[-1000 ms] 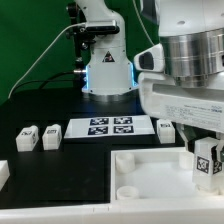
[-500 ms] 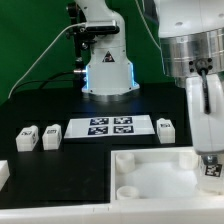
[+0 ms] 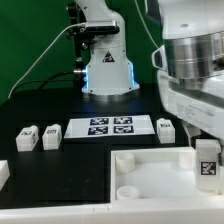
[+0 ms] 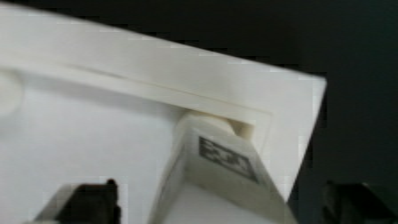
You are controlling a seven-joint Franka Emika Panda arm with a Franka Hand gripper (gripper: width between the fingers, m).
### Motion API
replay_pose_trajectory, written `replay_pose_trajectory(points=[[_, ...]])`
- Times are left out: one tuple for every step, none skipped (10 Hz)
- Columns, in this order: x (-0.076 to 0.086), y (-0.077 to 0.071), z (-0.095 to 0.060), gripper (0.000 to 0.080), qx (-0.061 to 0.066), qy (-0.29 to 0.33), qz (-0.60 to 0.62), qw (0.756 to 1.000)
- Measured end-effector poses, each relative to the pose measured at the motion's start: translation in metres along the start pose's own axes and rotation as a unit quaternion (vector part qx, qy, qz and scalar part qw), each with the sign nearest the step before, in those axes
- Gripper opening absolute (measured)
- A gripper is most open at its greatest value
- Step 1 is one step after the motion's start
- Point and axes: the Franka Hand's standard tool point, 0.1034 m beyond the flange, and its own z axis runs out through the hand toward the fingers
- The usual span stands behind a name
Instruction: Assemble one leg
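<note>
Gripper (image 4: 222,205) cropped, hold on leg (image 3: 207,161) unclear

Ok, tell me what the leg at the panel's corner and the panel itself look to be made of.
By the look, the leg is white plastic: smooth matte faces, crisp edges. Its black-and-white tag seems to be a printed sticker, possibly paper. Apparently the panel is the same white plastic, with a moulded-looking raised rim and an even, dull sheen. The blur leaves finer texture open.
</note>
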Motion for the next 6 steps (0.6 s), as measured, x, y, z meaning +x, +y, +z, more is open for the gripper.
replay_pose_trajectory(points=[[0.0009, 0.0005, 0.0003, 0.0643, -0.001, 0.001, -0.073, 0.997], [0.0023, 0.0011, 0.0002, 0.0643, -0.001, 0.001, -0.146, 0.989], [0.0029, 0.0014, 0.0003, 0.0643, -0.002, 0.002, -0.209, 0.978], [0.0066, 0.0022, 0.0005, 0.0648, -0.014, 0.010, -0.328, 0.945], [0.0090, 0.0020, 0.0005, 0.0648, -0.017, 0.013, -0.379, 0.925], [0.0085, 0.0023, 0.0009, 0.0640, -0.017, 0.013, -0.363, 0.932]])
